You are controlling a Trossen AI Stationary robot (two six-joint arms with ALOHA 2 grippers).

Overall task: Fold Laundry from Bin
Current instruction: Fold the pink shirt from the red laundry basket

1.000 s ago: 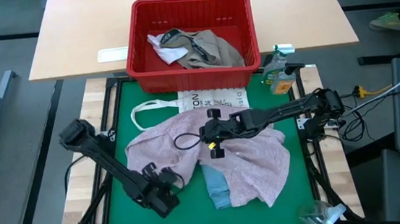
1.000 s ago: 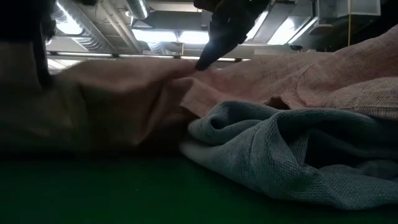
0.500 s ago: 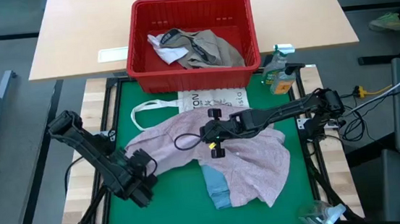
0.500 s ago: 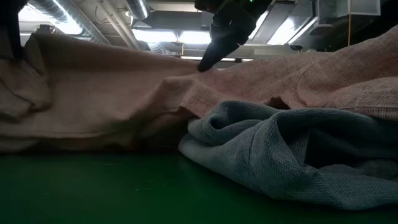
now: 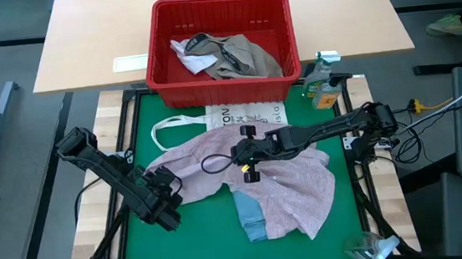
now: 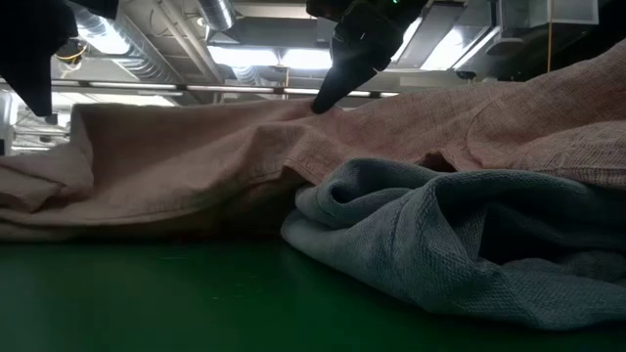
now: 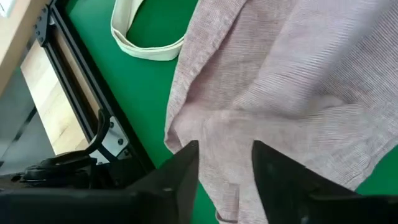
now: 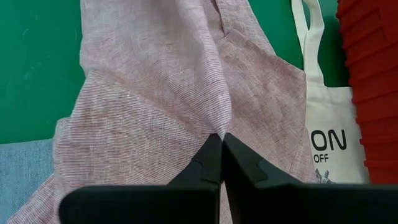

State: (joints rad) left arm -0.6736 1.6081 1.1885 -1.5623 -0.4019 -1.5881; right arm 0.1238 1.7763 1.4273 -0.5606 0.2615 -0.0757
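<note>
Spreading is only begun: the pale pink garment (image 5: 252, 182) lies rumpled at the tabletop's (image 5: 199, 241) centre, over a light blue piece (image 5: 249, 216). The right claw (image 5: 248, 155) is pressed together, apparently pinching pink cloth. The left claw (image 5: 168, 204), lower left, stands spread over the garment's edge, holding nothing. More laundry (image 5: 229, 56) waits in the red bin (image 5: 164, 35), upper centre; nothing looks folded.

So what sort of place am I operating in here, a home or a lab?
Most likely a lab or workshop, not a home. The green work mat sits in a black metal frame, bare ceiling ducts and strip lights show in the low view, and loose cables trail beside the rig on a grey floor.
</note>
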